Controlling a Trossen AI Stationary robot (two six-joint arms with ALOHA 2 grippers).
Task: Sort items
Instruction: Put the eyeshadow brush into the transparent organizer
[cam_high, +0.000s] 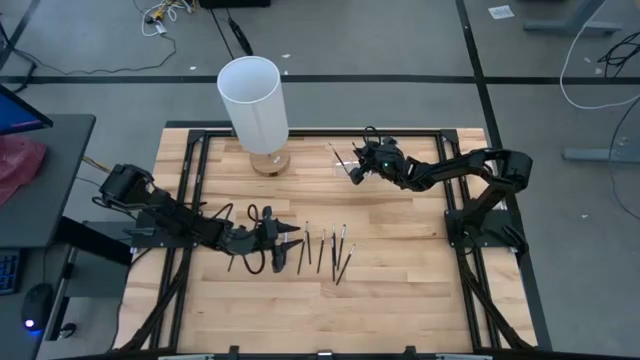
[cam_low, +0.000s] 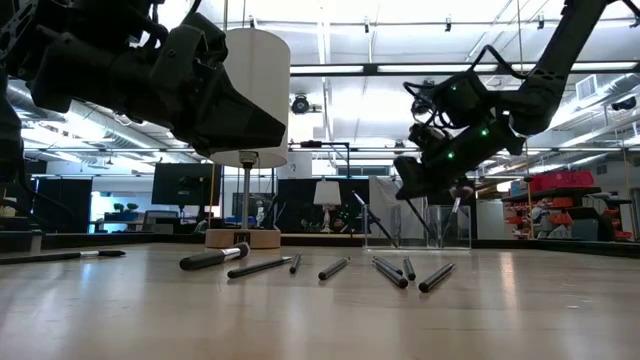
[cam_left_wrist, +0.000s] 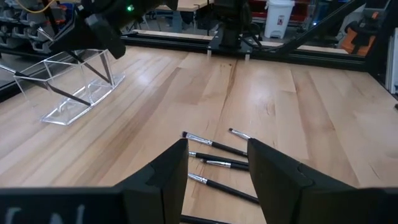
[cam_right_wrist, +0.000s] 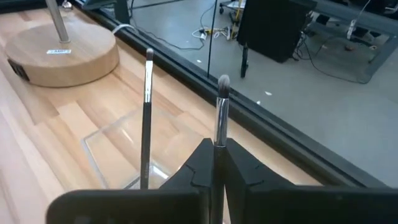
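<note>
Several thin dark brushes (cam_high: 325, 250) lie side by side on the wooden table, and they also show in the left wrist view as brushes (cam_left_wrist: 217, 149). My left gripper (cam_high: 290, 245) hovers open just left of them, fingers pointing toward the row without touching. At the far side stands a small clear holder (cam_right_wrist: 118, 149) with one brush (cam_right_wrist: 147, 112) leaning inside it. My right gripper (cam_high: 352, 172) is above the holder (cam_low: 430, 225), shut on another brush (cam_right_wrist: 219, 118). My right gripper pinches the brush's dark shaft (cam_right_wrist: 216, 149) between its two fingers, just behind the silver ferrule. It comes from the table's right, slanting down. The bristle tip (cam_right_wrist: 223, 81) sticks out past the fingers; the handle end (cam_low: 455, 208) hangs down inside the holder.
A tall white cylinder lamp (cam_high: 255, 100) on a round wooden base (cam_right_wrist: 62, 53) stands at the far left of the holder. A black frame (cam_high: 300, 132) borders the tabletop. Bare wood lies toward the near edge and right.
</note>
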